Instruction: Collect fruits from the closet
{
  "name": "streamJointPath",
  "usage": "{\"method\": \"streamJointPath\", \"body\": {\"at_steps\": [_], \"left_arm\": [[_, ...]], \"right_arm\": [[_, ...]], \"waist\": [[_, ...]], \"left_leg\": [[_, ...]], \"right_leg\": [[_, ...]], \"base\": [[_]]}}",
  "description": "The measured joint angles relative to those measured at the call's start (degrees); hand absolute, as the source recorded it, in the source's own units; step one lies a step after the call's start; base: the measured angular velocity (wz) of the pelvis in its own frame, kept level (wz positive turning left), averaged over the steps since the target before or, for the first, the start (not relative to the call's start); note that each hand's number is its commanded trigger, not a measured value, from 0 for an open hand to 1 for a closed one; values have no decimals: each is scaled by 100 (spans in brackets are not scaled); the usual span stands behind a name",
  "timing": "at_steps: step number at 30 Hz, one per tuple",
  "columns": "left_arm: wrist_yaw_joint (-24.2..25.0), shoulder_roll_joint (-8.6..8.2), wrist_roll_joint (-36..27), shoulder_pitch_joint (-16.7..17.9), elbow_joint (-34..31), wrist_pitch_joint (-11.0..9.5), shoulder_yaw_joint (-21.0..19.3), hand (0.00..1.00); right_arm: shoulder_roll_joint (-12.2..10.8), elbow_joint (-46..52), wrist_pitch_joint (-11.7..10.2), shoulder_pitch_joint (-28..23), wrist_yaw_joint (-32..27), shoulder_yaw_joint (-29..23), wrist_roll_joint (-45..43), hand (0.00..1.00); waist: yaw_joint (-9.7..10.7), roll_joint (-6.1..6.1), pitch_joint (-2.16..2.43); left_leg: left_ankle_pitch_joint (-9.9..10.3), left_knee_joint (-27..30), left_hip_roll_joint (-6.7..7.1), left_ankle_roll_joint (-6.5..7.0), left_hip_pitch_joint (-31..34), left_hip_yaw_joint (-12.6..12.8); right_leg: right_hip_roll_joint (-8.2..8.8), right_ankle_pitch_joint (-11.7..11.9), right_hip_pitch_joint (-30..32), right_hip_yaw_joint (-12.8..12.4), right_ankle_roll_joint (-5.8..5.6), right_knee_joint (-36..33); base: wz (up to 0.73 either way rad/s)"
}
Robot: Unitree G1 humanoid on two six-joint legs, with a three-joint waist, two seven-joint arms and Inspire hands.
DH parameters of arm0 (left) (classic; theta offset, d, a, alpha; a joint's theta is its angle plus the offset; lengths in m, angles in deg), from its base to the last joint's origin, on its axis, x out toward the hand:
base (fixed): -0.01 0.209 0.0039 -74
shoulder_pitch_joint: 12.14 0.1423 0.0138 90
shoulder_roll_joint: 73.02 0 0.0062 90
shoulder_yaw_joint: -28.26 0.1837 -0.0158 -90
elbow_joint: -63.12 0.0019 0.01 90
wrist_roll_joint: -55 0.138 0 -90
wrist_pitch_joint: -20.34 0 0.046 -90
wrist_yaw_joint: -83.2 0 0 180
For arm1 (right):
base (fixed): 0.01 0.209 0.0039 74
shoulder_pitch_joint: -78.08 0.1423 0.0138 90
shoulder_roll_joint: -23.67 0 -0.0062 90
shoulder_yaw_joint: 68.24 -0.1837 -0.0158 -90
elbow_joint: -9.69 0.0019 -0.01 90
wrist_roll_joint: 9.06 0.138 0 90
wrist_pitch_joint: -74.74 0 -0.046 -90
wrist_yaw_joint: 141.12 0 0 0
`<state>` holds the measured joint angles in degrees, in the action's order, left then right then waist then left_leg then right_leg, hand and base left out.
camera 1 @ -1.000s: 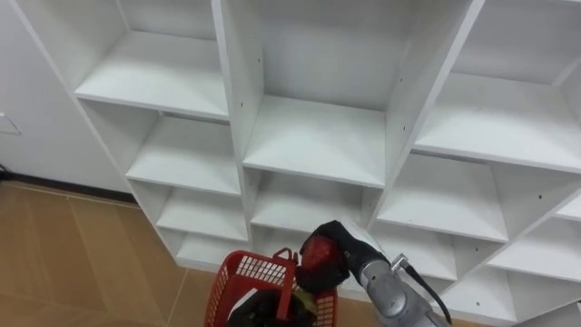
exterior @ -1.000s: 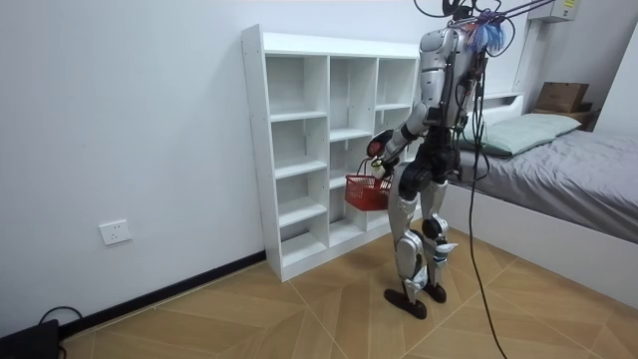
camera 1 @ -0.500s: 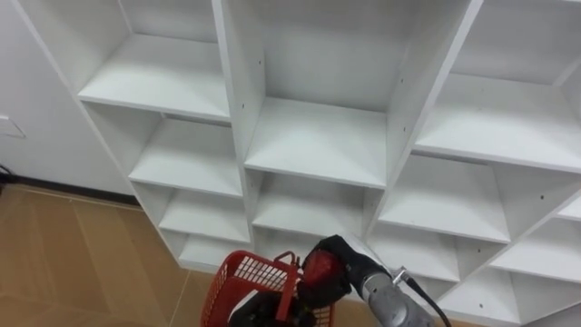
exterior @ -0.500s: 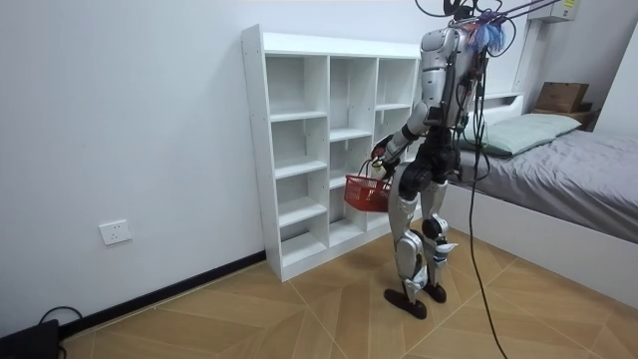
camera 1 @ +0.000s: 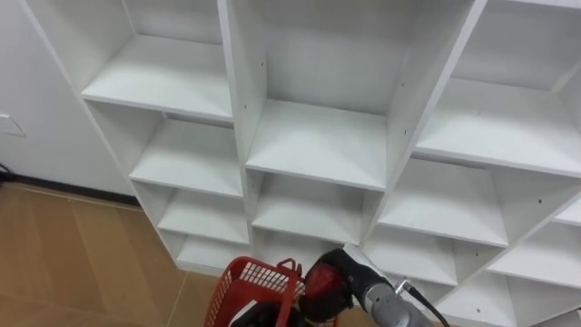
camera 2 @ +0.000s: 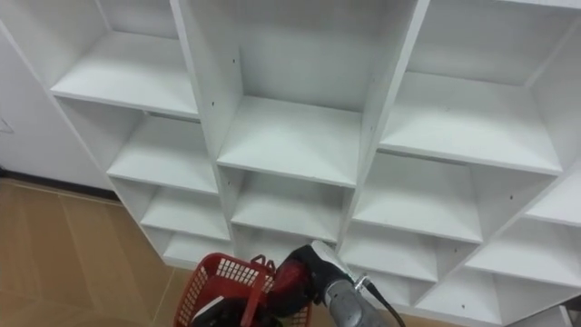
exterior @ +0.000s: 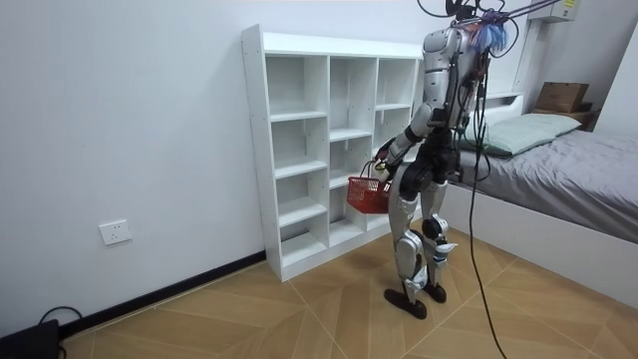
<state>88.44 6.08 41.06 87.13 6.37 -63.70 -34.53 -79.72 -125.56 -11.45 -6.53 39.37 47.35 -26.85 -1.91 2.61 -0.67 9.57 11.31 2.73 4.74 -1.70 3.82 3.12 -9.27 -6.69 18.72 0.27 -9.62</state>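
Right hand (camera 1: 343, 271) was curled round a yellow fruit (camera 1: 320, 283), holding it just above the rim of the red basket (camera 1: 247, 277), apparently so that letting go would drop it inside rather than on the floor. Beneath the basket's raised handle (camera 1: 290, 271) sat the left hand (camera 1: 259, 315); whether it gripped anything I could not tell, though it likely carried the basket close to shorten the reach. Beyond, the white closet (camera 1: 318, 145) stood with bare shelves, so this fruit seemed the last to collect, and the robot stood facing it
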Motion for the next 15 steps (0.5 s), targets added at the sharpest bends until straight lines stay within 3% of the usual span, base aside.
{"method": "streamJointPath", "body": {"at_steps": [3, 4, 5, 6, 15], "left_arm": [[0, 2, -1, 3, 0, -1, 0, 100], [0, 2, -4, 4, 0, -1, 1, 100], [2, 1, -8, 3, -1, -1, -1, 100], [3, 1, -8, 3, -1, -1, -1, 100], [50, 2, -5, 38, 3, 15, 63, 100]], "right_arm": [[4, -155, -2, -12, 17, 1, 304, 100], [11, -155, -2, -12, 30, 1, 426, 87], [21, -155, -2, -17, 45, 1, 516, 31], [30, -155, -2, -21, 56, 1, 560, 0], [56, -143, -76, -39, 192, -13, 700, 0]], "waist": [[-13, -11, -7], [-6, -26, -14], [-2, -39, -13], [-2, -46, -13], [3, -73, 0]], "left_leg": [[0, 17, 1, 1, 6, -2], [4, 34, 1, 3, 14, -2], [4, 40, 2, 3, 14, -2], [4, 41, 3, 3, 14, -2], [2, 40, 3, 3, 1, 5]], "right_leg": [[1, -1, -8, 13, -1, 1], [1, -1, -9, 15, -2, 2], [2, -1, -13, 15, -2, 4], [2, -2, -14, 15, -3, 5], [0, -7, -25, -8, -2, 12]], "base": [[0], [0], [0], [0], [0]]}}
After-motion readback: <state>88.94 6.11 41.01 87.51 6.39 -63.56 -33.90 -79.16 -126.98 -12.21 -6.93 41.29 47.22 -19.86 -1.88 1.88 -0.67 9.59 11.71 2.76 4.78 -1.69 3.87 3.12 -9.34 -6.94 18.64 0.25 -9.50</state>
